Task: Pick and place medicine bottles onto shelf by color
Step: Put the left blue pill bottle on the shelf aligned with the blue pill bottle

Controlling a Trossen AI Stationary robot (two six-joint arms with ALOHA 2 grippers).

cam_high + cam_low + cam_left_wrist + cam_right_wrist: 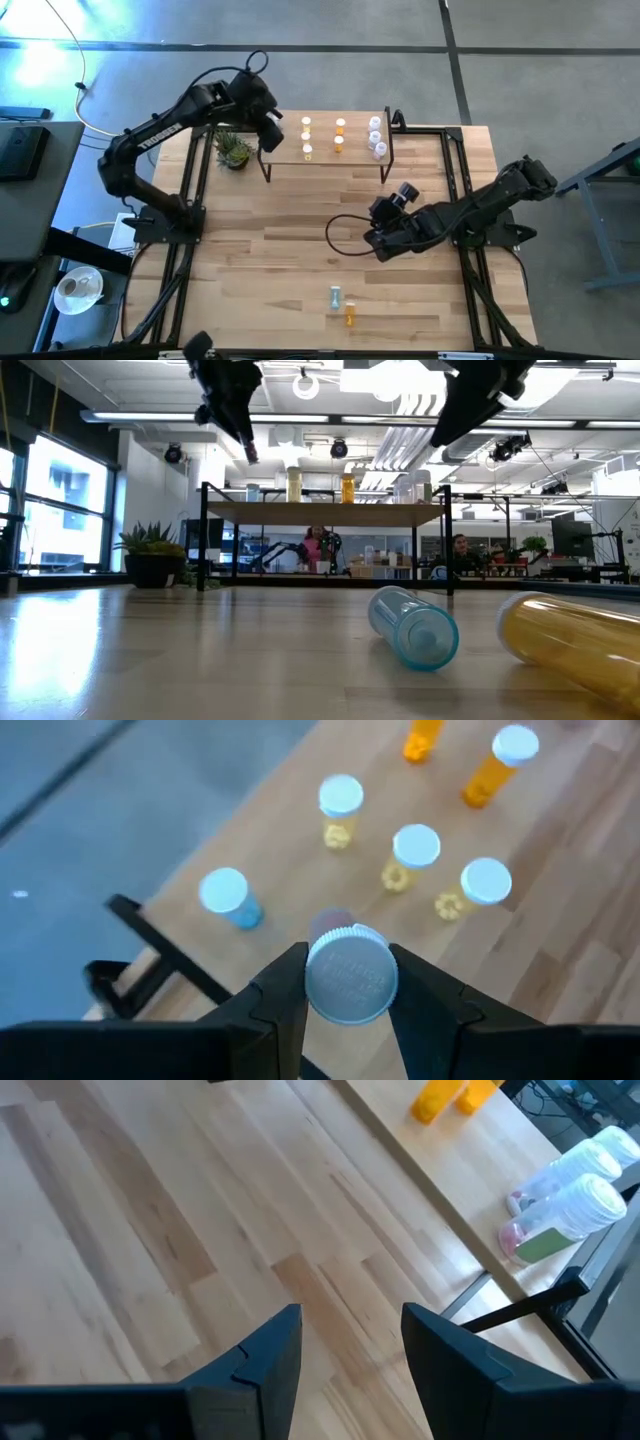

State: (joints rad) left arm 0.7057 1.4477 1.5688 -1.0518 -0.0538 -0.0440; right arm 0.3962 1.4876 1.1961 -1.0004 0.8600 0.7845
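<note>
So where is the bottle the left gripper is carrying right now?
The white-capped bottle sits clamped in the left gripper, above the left end of the wood-topped shelf, near a blue bottle.

Small wood-topped shelf (pixel 325 152) on thin black legs, at the table's far side. On it, white-capped medicine bottles (pixel 340 135) upright: one pale blue (pixel 228 900), three yellow, two orange, clear ones at the right end. One more capped bottle (pixel 350 973) clamped above the shelf's left end. Blue bottle (pixel 336 296) and orange bottle (pixel 350 315) lying on the tabletop near its front edge.

Bottles (pixel 339 134) stand on the shelf (pixel 325 155); two bottles (pixel 342 305) lie on the table (pixel 260 270).
</note>
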